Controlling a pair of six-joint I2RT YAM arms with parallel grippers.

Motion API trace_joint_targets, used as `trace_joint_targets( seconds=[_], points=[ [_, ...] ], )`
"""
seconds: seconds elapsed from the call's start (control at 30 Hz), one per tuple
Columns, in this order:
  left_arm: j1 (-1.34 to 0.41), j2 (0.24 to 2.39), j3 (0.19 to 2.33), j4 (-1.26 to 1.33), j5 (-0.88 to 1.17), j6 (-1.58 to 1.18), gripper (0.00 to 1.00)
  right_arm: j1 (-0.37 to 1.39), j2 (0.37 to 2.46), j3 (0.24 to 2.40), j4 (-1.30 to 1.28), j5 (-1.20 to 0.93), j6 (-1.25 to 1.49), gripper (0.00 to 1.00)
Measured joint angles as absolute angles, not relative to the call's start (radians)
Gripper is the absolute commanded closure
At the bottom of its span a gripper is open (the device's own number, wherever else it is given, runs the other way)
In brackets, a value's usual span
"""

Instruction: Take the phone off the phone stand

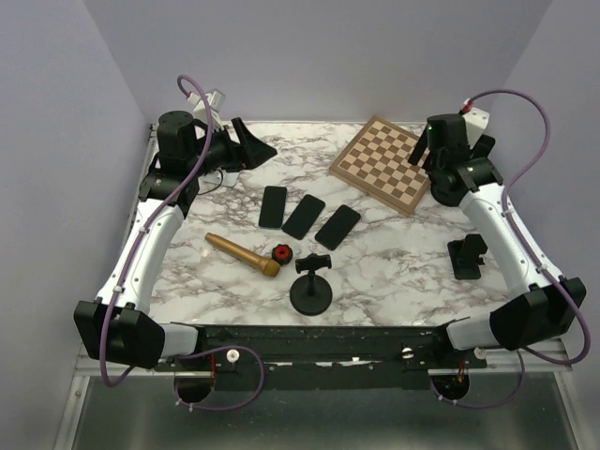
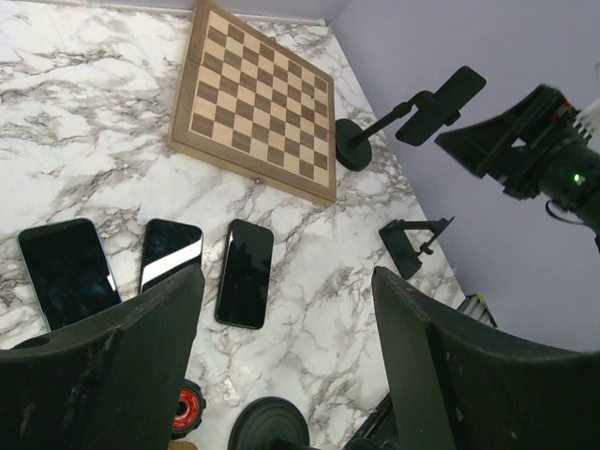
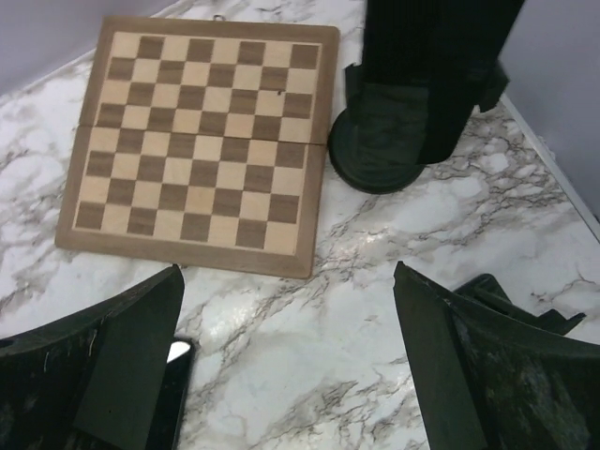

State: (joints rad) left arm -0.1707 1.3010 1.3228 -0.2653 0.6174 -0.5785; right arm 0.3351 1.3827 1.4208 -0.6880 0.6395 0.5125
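Fingers (image 2: 141, 347) on left gripper (image 2: 286, 352), right gripper (image 3: 286, 356) are gaping, empty; black rectangular phone (image 2: 442, 101) is sitting untouched in black round-based stand (image 2: 354, 146); removal pending.

The left arm (image 1: 155, 234) and right arm (image 1: 497, 225) are stretched toward the far corners, wrists tilted downward. Both sets of jaws are held wide apart, raised above the counter (image 1: 394, 272).
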Motion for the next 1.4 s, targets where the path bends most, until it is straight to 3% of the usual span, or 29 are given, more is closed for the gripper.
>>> trace_joint_targets(
  seconds=[0.23,0.47,0.73,1.4],
  points=[
    [-0.171,1.302,1.321,-0.259,0.627,-0.589,0.20,0.082,1.466,1.474,-0.705,0.520,0.488,0.00],
    [-0.171,1.302,1.320,-0.249,0.642,-0.596,0.20,-0.035,1.519,1.516,-0.699,0.485,0.463,0.00],
    [-0.171,1.302,1.319,-0.248,0.646,-0.596,0.20,-0.059,1.617,1.570,-0.643,0.461,0.374,0.00],
    [-0.170,1.302,1.317,-0.232,0.665,-0.615,0.20,-0.065,1.626,1.574,-0.569,0.321,0.176,0.00]
  ],
)
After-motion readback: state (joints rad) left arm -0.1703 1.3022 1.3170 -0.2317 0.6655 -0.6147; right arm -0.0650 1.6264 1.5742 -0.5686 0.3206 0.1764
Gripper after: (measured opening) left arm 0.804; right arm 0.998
